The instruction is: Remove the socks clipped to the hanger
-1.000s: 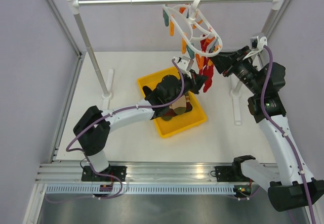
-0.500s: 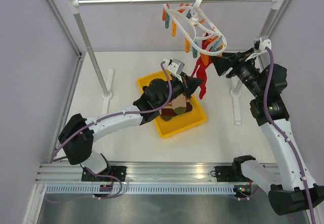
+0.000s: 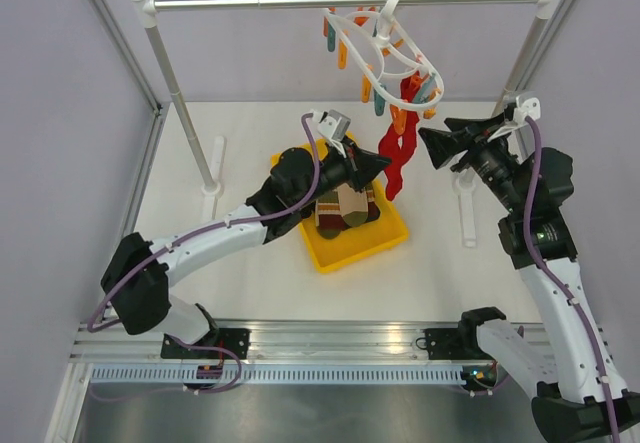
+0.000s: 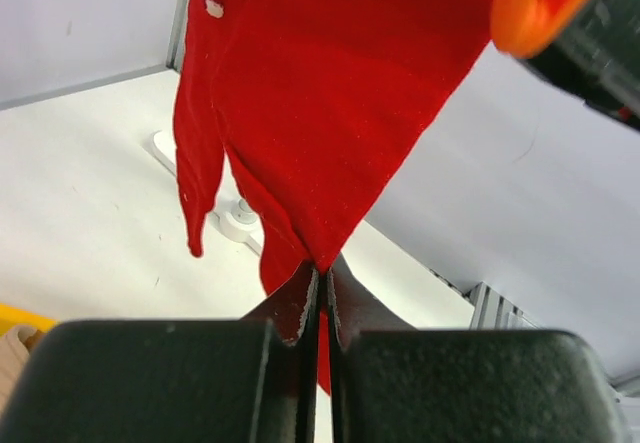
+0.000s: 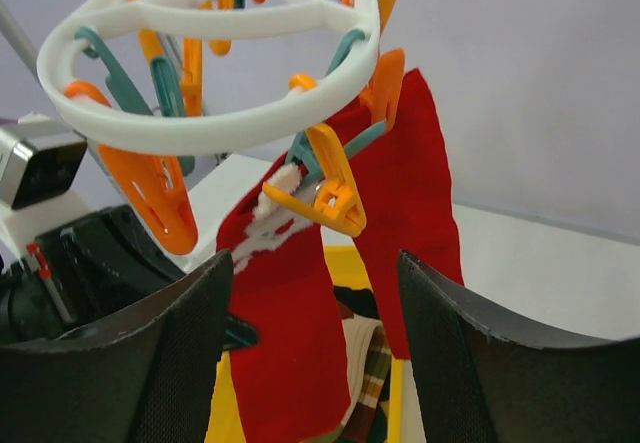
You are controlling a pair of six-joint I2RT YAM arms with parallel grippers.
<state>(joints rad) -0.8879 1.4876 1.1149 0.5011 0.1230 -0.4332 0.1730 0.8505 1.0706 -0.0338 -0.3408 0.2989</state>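
Note:
The white ring hanger (image 3: 392, 45) hangs by its hook from the rail, with orange and teal clips. Two red socks (image 3: 400, 145) hang from clips on its right side. My left gripper (image 3: 378, 165) is shut on the lower end of one red sock (image 4: 330, 113); the other red sock (image 4: 198, 113) hangs free beside it. My right gripper (image 3: 432, 148) is open, just right of the socks and below the ring (image 5: 200, 128). In the right wrist view both red socks (image 5: 285, 343) hang between my open fingers (image 5: 175, 363), held by an orange clip (image 5: 325, 191).
A yellow tray (image 3: 385, 238) below the hanger holds tan/brown patterned, black and olive socks (image 3: 345, 208). The metal rail (image 3: 260, 2) spans the back on two posts (image 3: 185, 113), with foot bases on the white table (image 3: 250, 283). Grey walls close in both sides.
My left gripper has drawn left and back with the red sock, which now hangs stretched. My right gripper has pulled back right from the clips. The hanger has swung slightly.

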